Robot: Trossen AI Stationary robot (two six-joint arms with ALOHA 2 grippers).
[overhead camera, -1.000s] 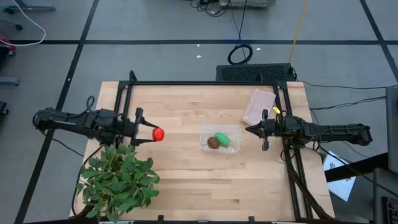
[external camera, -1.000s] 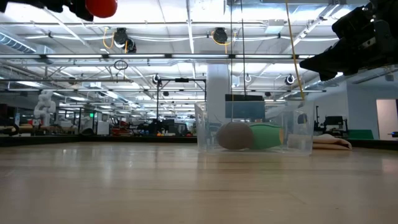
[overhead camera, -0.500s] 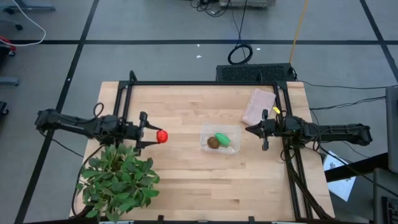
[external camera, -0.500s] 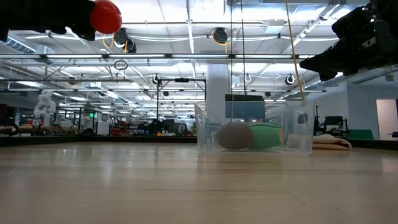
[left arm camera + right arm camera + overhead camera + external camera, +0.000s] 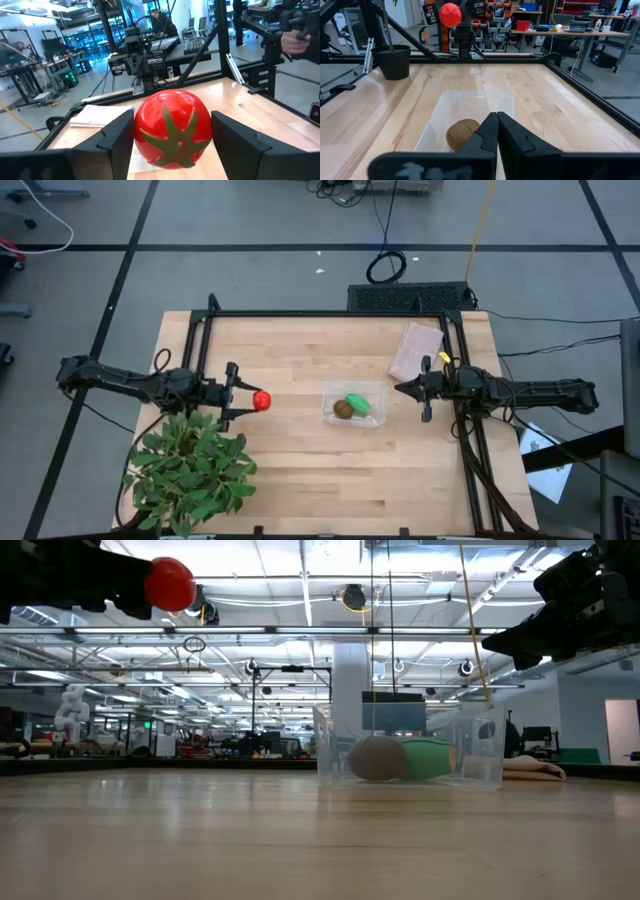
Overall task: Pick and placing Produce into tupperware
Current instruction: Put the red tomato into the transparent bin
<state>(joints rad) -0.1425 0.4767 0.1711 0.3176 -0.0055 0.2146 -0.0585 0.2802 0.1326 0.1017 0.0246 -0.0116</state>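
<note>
With the red tomato (image 5: 260, 400) clamped in my left gripper (image 5: 252, 400) high over the table, well short of the tupperware (image 5: 356, 406) holding the kiwi (image 5: 343, 410) and green piece (image 5: 359, 403), I should travel level, centre above the free space, then lower before releasing, right gripper (image 5: 402, 389) closed beside it.

1. Overhead view: bright, even illumination; the desk (image 5: 300, 460) shows soft, short shadows only.
2. Low view: rows of ceiling lights (image 5: 300, 610) in the hall behind supply the light; near desk surface is out of focus, with a pale sheen.
3. Left wrist view: tomato (image 5: 172, 127) carries small white glare spots; background is sharp but bowed toward the edges.
4. Right wrist view: well lit; the near fingers (image 5: 512, 135) are blurred.
</note>
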